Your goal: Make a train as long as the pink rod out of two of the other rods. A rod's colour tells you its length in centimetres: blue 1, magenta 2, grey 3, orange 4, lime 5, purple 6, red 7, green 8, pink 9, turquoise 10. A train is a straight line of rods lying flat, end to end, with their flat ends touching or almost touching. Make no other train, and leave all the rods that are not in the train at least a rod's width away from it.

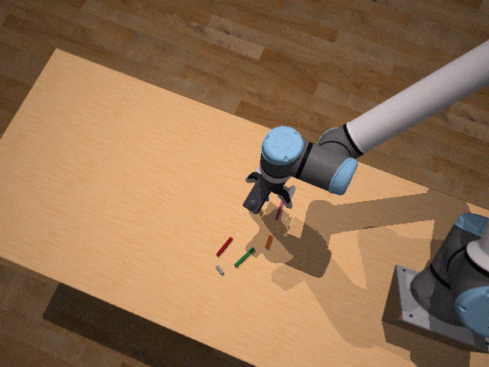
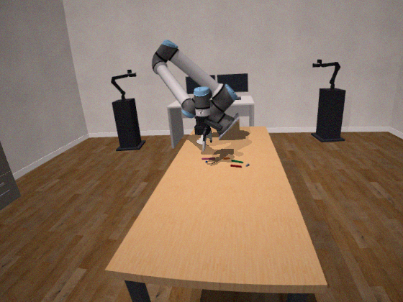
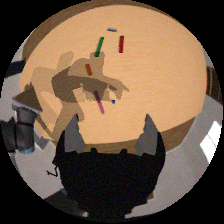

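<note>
My gripper is open and empty, above the table near the blue and pink rods. The tiny blue rod lies beside the pink rod, with a gap. The green rod and the red rod lie apart, roughly side by side. The short grey rod lies near their far ends in the wrist view, touching neither.
An orange rod lies between the pink and green rods, apart from both. The arm's shadow falls over the orange rod and part of the pink rod. The arm's base stands at the right in the top view.
</note>
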Motion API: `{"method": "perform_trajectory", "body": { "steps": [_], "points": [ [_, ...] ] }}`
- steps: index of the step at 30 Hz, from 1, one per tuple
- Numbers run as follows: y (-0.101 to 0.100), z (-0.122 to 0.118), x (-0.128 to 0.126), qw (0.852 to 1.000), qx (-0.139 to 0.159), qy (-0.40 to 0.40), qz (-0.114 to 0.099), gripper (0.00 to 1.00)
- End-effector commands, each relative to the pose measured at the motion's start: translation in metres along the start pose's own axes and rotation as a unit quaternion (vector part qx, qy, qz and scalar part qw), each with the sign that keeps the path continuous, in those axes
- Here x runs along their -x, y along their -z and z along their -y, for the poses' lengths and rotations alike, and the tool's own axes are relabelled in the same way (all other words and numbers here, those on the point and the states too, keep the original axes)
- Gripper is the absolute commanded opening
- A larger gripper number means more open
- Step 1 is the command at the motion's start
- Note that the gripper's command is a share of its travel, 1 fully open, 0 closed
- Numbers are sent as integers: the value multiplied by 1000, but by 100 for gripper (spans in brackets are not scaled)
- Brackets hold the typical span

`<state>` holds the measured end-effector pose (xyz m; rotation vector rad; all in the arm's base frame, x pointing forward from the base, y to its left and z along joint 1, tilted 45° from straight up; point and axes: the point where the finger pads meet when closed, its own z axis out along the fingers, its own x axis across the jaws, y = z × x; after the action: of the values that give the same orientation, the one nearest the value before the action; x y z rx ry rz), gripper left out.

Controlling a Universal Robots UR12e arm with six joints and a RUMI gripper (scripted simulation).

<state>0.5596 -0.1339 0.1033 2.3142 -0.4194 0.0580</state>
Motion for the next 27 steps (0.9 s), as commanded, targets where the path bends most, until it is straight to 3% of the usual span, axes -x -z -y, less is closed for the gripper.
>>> {"method": "perform_trajectory", "body": {
  "steps": [1, 8, 23, 25, 27],
  "points": [
    [1, 12, -1, 997, -2, 79, -3, 100],
    [0, 20, 2, 990, -2, 138, -2, 100],
    [-3, 46, 9, 945, -3, 326, -2, 100],
    [-3, 46, 9, 945, -3, 326, -2, 100],
    [-3, 52, 10, 930, -3, 368, -3, 100]
  ]
}}
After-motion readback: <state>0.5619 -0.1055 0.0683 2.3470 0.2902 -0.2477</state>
